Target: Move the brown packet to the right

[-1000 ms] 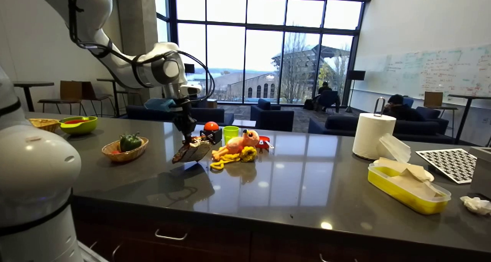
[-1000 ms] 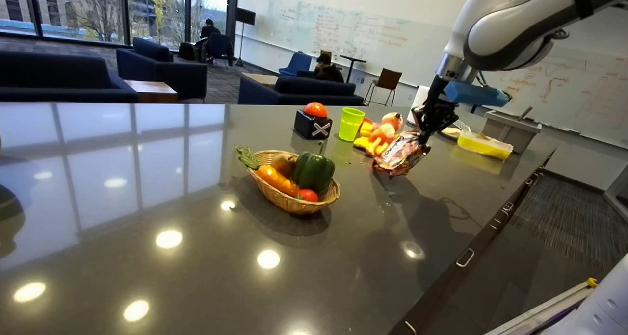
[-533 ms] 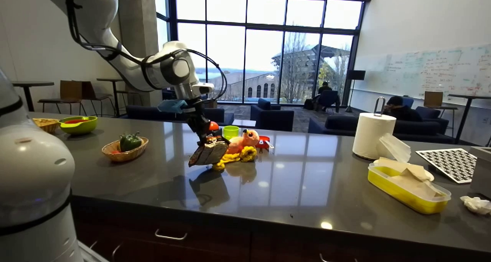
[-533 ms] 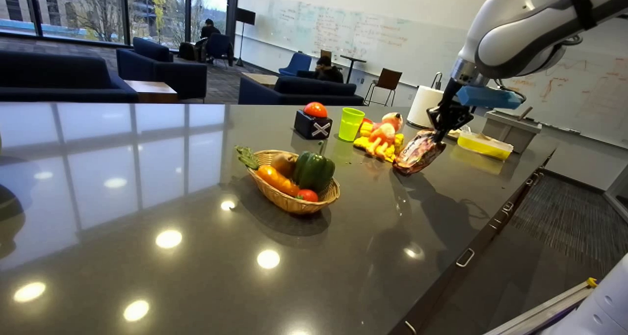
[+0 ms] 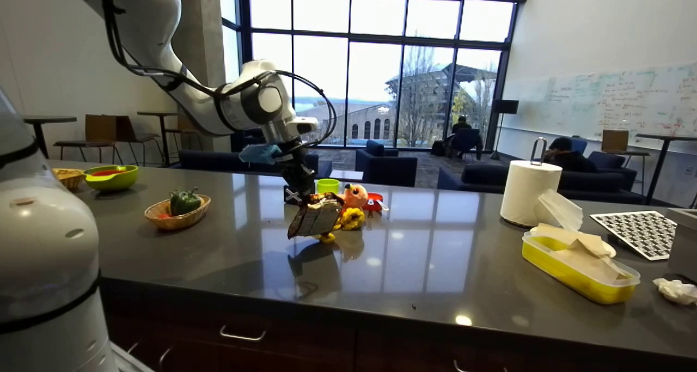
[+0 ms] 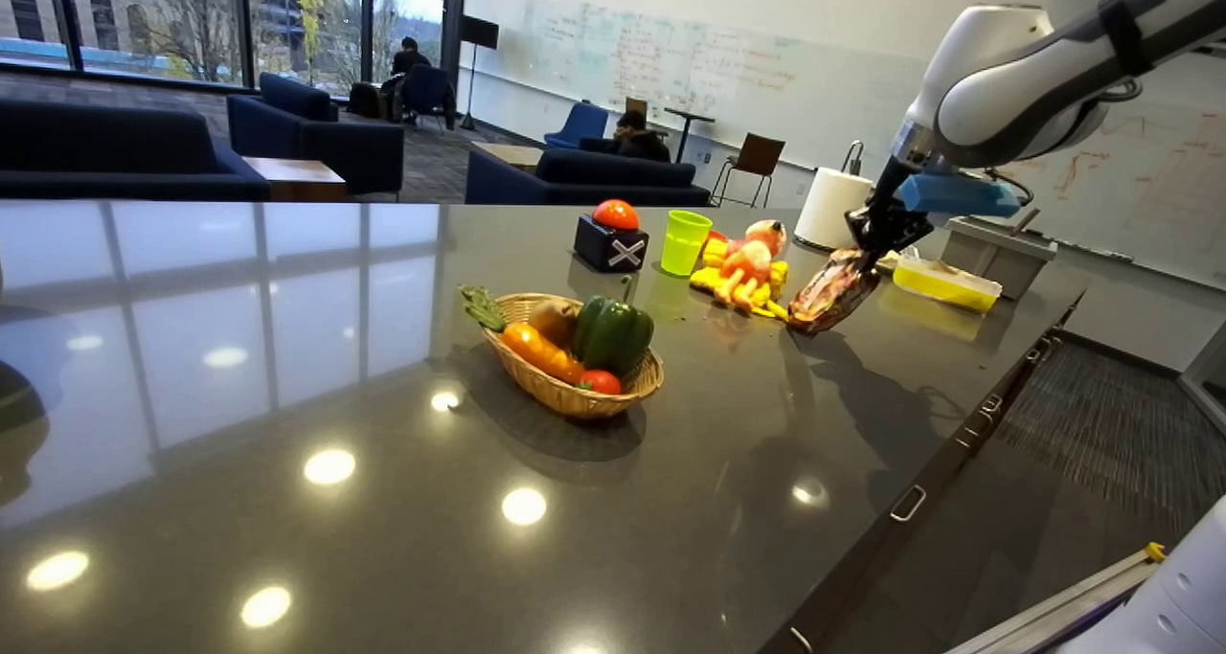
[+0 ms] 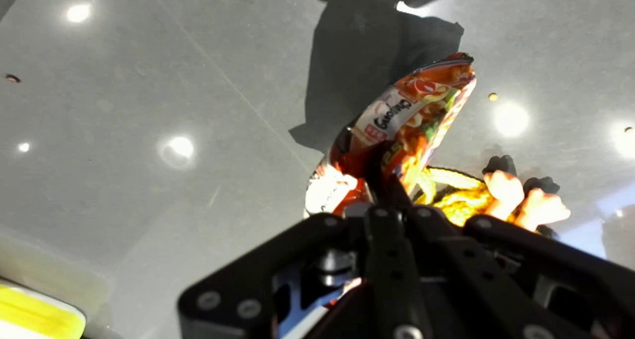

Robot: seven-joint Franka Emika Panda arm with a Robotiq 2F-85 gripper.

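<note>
The black 2-fingered claw (image 6: 870, 259) is pinched nearly together, gripping the upper edge of the crinkly brown-and-red packet (image 5: 315, 218), tilted just above the glossy grey counter (image 5: 414, 274). From the packet, in an exterior view, I see at 9 o'clock the oval wicker basket (image 5: 182, 222), holding a green pepper (image 6: 613, 336), red tomato (image 6: 601, 382) and orange carrot (image 6: 541, 352); between 9 and 10, a lime-green bowl (image 5: 111, 183) with something red (image 5: 107, 172) inside; just past 3, a long yellow plastic tub (image 5: 569, 274) containing brown paper (image 5: 591, 263).

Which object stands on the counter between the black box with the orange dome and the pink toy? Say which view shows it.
The green cup stands between the black box and the pink toy in both exterior views.
</note>
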